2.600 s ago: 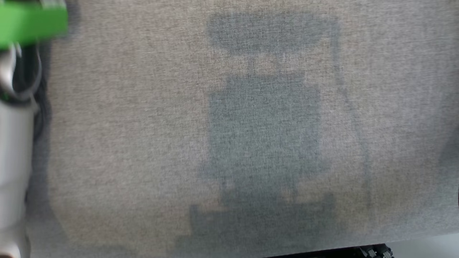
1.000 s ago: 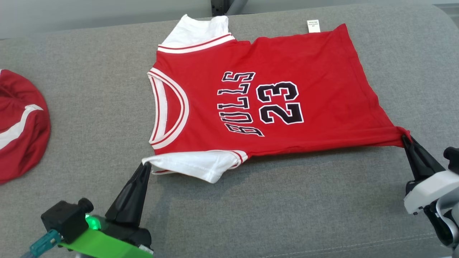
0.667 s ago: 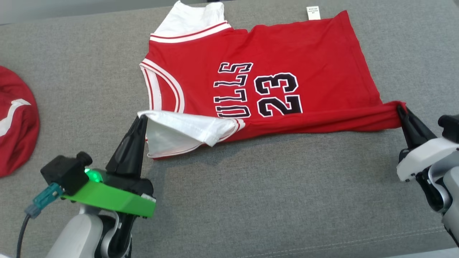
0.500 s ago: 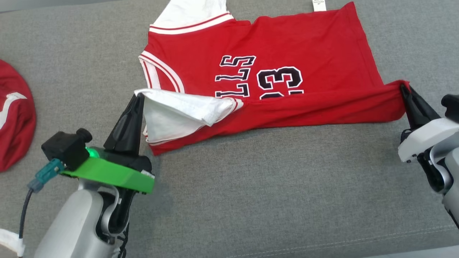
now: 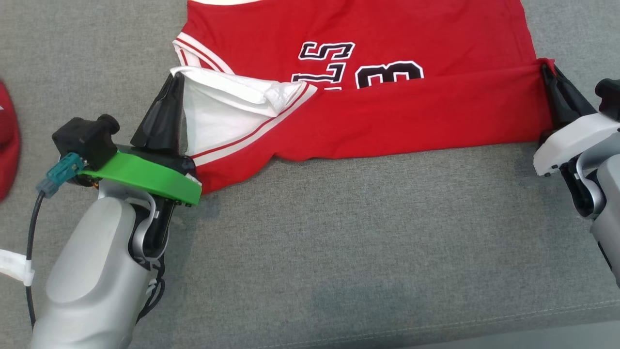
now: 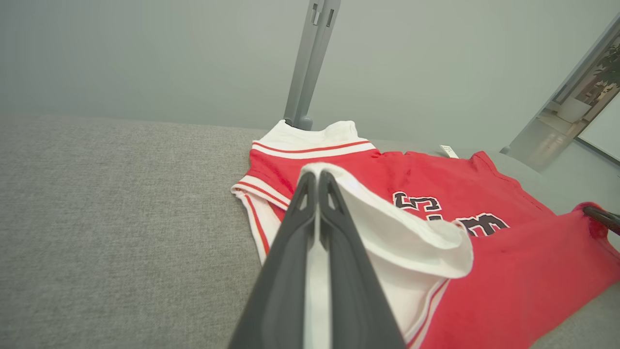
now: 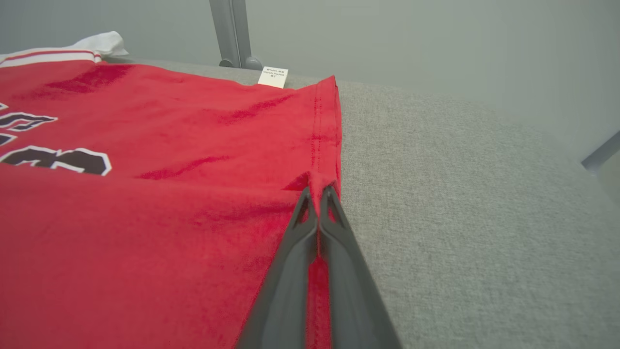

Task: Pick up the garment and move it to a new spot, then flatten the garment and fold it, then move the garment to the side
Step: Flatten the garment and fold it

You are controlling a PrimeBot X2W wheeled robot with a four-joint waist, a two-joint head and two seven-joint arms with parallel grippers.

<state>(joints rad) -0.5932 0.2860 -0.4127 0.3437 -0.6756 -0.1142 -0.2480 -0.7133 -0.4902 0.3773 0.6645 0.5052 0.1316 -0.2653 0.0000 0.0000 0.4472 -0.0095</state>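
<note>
The garment (image 5: 387,111) is a red jersey with white sleeves and black lettering, lying on a grey cushioned surface. Its near edge is lifted and folded over toward the far side, covering the lower part of the number. My left gripper (image 5: 175,77) is shut on the white sleeve (image 6: 387,232) at the near-left corner. My right gripper (image 5: 545,68) is shut on the red hem corner (image 7: 319,182) at the near right. The strip of cloth between them hangs stretched and raised. The jersey's far part lies flat, with the far sleeve (image 6: 310,138) and a small white label (image 7: 272,76) at the back edge.
Another red cloth item (image 5: 7,140) lies at the far left edge of the grey surface (image 5: 339,242). A grey metal post (image 6: 310,63) rises behind the surface against a pale wall. The surface's front edge (image 5: 557,320) runs along the bottom right.
Both grippers have carried the jersey's near edge up and away from me, folding it over the lettering. The camera has also tilted, so the jersey now sits higher in view.
</note>
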